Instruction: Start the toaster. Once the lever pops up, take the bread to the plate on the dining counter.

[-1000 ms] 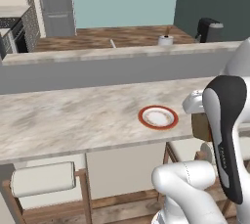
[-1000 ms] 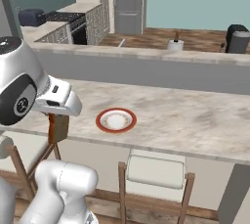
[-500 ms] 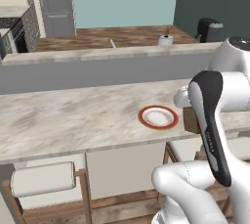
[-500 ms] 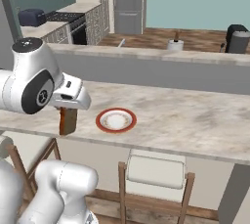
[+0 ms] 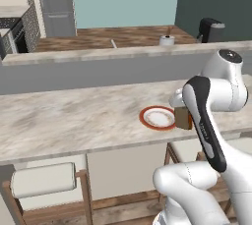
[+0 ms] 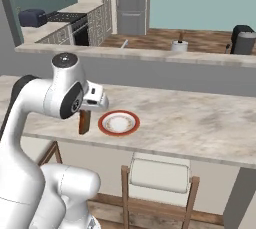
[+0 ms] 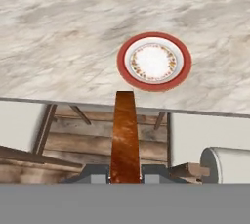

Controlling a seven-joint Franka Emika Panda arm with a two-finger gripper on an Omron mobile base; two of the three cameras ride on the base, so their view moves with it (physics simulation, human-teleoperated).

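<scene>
The arm hides only a small part of the bread (image 5: 183,118) in the left base view. In the hand view the bread's lower end and the fingers (image 7: 95,173) are cut off at the bottom. The distant toaster (image 6: 33,17) is too small to show its slots.

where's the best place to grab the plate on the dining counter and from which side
Judging by its shape, grip the plate's raised red-orange rim, coming from above with one finger inside the lip and one outside. It lies flat on the dining counter, so the low edge leaves little for a sideways approach.
</scene>
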